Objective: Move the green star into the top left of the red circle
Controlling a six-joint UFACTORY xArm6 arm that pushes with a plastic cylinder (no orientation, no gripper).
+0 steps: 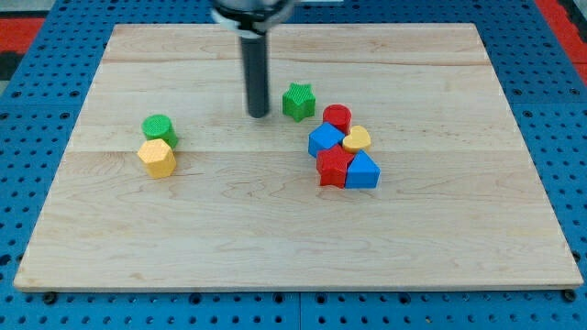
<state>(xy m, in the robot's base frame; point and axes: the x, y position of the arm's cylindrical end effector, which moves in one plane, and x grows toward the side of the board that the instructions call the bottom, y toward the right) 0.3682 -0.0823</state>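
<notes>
The green star [298, 101] lies on the wooden board just above and left of the red circle [337, 117], with a small gap between them. My tip [259, 115] is a dark rod standing left of the green star, a short gap away and not touching it. The red circle sits at the top of a tight cluster with a blue block [326, 140], a yellow heart [357, 139], a red star [333, 168] and a blue block [362, 170].
A green circle [159, 128] and a yellow hexagon [158, 158] sit touching at the view's left. The wooden board [183, 238] lies on a blue pegboard; its edges run near all sides of the view.
</notes>
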